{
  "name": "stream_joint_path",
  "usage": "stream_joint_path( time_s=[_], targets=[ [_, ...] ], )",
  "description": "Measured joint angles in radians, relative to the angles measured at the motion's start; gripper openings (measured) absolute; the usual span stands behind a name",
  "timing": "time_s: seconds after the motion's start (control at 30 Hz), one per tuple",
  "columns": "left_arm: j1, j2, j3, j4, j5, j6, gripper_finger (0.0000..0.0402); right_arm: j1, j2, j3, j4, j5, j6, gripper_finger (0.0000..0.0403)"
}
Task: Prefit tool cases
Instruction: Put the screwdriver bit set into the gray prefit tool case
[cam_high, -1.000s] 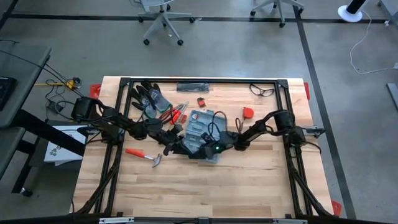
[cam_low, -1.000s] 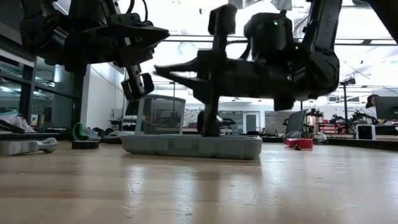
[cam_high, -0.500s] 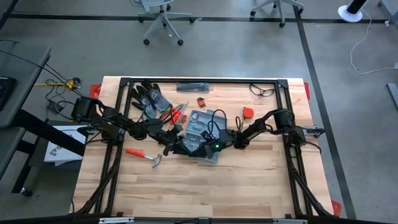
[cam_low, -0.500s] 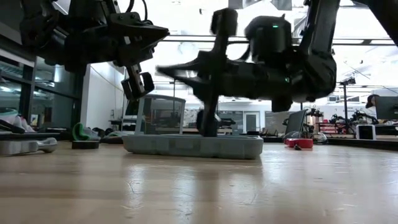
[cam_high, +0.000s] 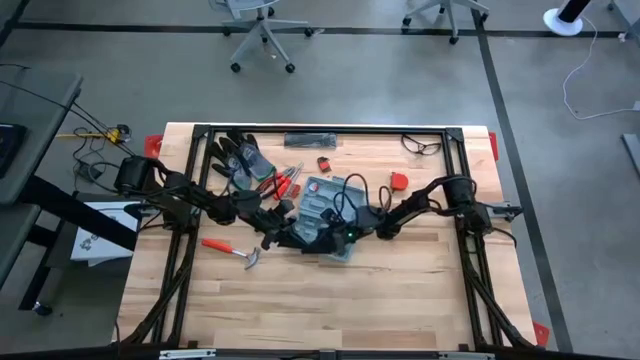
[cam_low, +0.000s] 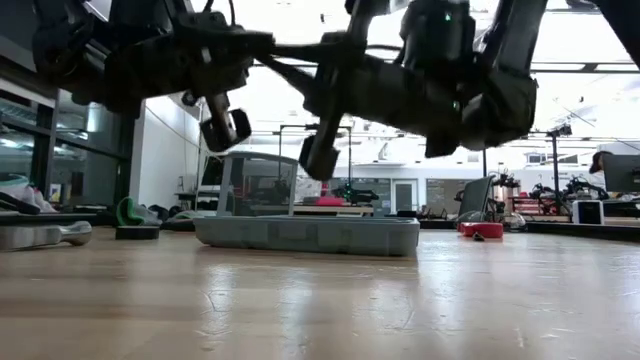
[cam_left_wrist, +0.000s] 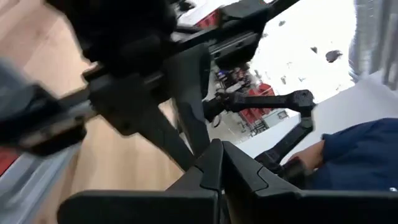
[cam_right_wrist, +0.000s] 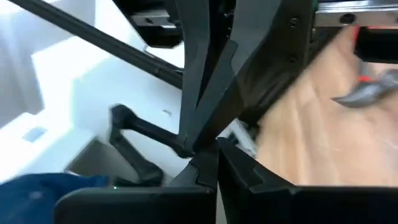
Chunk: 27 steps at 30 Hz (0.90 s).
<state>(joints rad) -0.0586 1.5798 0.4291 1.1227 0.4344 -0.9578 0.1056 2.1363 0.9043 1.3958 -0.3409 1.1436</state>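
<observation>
Two dark robot arms meet over the middle of a wooden table (cam_high: 330, 300), where a blue-grey tool case (cam_high: 322, 205) lies open and flat on the boards. The left gripper (cam_high: 283, 232) reaches in from the left and hangs just beside the case's near-left edge; its fingers are pressed together with nothing between them. The right gripper (cam_high: 318, 238) comes in from the right, high over the near part of the case, its fingers likewise closed and empty. Seen from table height, both grippers float above the case (cam_low: 306, 234) without touching it, the left gripper (cam_low: 265, 45) and the right gripper (cam_low: 300, 52) almost tip to tip. A red-handled hammer (cam_high: 232, 249) lies on the table left of the case, well apart from it. Dark gloves (cam_high: 235, 155) rest at the far left, with red-handled pliers (cam_high: 283, 183) between them and the case. A small red object (cam_high: 399, 180) sits just beyond the right arm, and a pair of glasses (cam_high: 421, 146) lies near the far right corner.
</observation>
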Motion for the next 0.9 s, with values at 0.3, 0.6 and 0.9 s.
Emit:
stream_joint_path(
  time_s=[0.3,0.6,0.9],
  targets=[
    [0.000,0.004,-0.004,-0.135,-0.013,0.021,0.0000,0.067,-0.306,-0.030,-0.694,0.118,-0.220,0.0000],
    [-0.029,0.004,0.059,-0.599,-0.131,0.082,0.0000,0.094,-0.503,-0.033,-1.442,0.338,-0.306,0.0000],
    [-0.079,-0.022,0.344,-1.247,-0.386,0.402,0.0000,0.094,-0.472,-0.032,-1.437,0.348,-0.314,0.0000]
  ],
)
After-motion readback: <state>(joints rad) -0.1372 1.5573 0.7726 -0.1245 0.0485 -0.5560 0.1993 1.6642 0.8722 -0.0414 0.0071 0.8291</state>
